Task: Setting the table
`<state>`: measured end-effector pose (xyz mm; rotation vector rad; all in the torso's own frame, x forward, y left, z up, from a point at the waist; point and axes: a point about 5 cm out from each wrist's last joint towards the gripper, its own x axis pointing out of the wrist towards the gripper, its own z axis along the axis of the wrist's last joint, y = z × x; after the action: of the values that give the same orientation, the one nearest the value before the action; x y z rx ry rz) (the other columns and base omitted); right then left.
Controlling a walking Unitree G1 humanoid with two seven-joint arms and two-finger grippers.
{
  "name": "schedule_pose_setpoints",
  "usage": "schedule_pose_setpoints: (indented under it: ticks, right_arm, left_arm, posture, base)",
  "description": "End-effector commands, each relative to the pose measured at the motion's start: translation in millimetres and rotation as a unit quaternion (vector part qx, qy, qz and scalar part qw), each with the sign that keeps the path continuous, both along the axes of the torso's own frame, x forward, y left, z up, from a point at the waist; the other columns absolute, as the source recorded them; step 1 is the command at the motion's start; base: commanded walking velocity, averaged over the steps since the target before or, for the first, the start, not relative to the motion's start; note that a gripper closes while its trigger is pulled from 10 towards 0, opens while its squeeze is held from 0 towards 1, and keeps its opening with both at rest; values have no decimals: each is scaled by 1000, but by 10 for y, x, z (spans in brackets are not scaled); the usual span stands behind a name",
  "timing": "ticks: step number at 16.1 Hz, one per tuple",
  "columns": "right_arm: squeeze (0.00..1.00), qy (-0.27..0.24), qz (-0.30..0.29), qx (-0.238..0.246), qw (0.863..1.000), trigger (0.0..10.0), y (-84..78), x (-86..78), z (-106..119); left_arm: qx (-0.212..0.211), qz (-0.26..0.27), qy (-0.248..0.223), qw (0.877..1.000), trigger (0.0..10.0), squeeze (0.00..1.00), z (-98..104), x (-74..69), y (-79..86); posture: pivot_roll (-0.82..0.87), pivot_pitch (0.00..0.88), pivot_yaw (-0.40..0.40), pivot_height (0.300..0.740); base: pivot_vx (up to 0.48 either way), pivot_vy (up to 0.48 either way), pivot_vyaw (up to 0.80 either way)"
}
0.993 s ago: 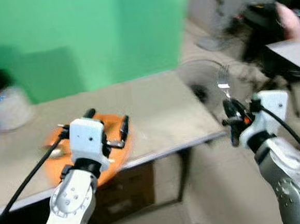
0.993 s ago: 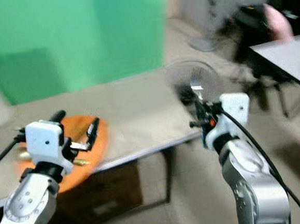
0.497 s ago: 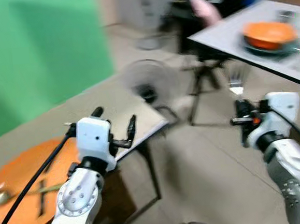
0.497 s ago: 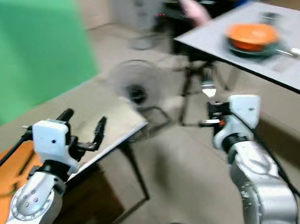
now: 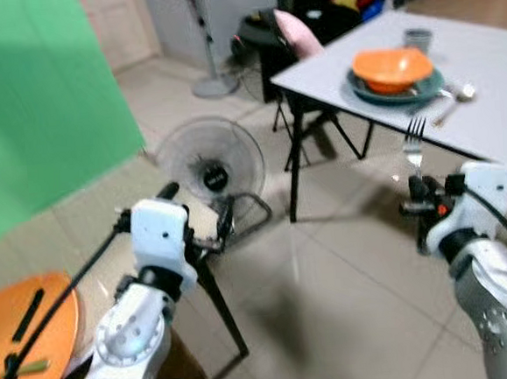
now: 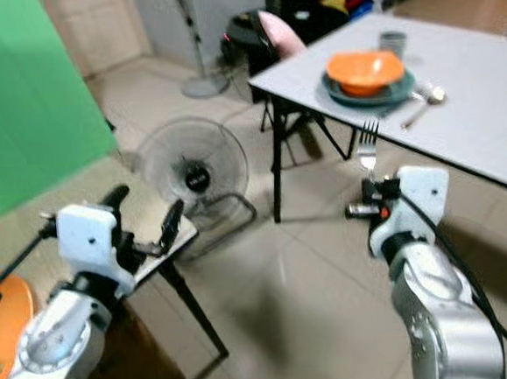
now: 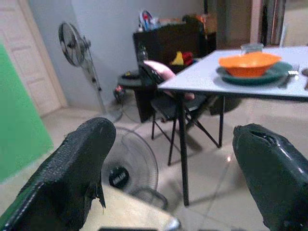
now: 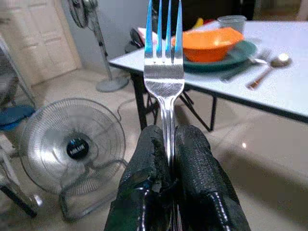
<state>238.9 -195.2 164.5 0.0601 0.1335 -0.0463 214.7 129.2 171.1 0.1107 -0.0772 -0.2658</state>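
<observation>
At the lower left of the left eye view, an orange plate (image 5: pixel 23 335) is lying on the near table (image 6: pixel 166 249) with dark utensils across it. Just right of it, in the lower left-centre of the frame, the left gripper (image 5: pixel 199 220) is hanging above the table's corner with its two black fingers (image 7: pixel 72 178) spread wide apart and nothing between them. Behind it, at centre frame, a floor fan (image 5: pixel 209 165) is standing on the tiles.

Toward the upper right, the white dining table (image 5: pixel 481 66) is carrying an orange bowl (image 5: pixel 391 66) on a dark green plate (image 6: pixel 356 93), a cup (image 6: pixel 391 42) beyond it, and a spoon (image 5: pixel 459 96) lying just right of the plate.

At the right of the frame, below that table's near edge, the right gripper (image 5: pixel 420 201) is clamping a fork (image 5: pixel 414 140) by its handle, the fingers (image 8: pixel 147 178) pressing on it from both sides. The fork's long axis is running close to vertical in the frame, tines pointing up toward the table and the handle buried in the grip; in the right wrist view the tines are lining up with the bowl and plate.

The step in hand appears to be carrying the fork to another place setting. The next move likely calls for closing the gap to the white table, then tipping the fork from upright to flat and laying it on bare tabletop farther right, past the green plate, which already has a fork and spoon.
</observation>
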Motion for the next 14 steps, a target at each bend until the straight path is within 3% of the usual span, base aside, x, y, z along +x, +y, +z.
schedule_pose_setpoints:
  ticks: [1, 14]
  right_arm:
    - [0, -4, -1, 3, 1000, 10000, 18, -16, 5]
    - [0, 6, -15, 3, 1000, 10000, -14, -27, 4]
  left_arm:
    - [6, 2, 6, 1000, 10000, 0, -25, 28, 26]
    - [7, 6, 10, 1000, 10000, 0, -63, 47, 57]
  posture:
    - [-113, 7, 73, 740]
    - [-136, 20, 63, 740]
  base:
    - [307, 0, -788]
    - [305, 0, -788]
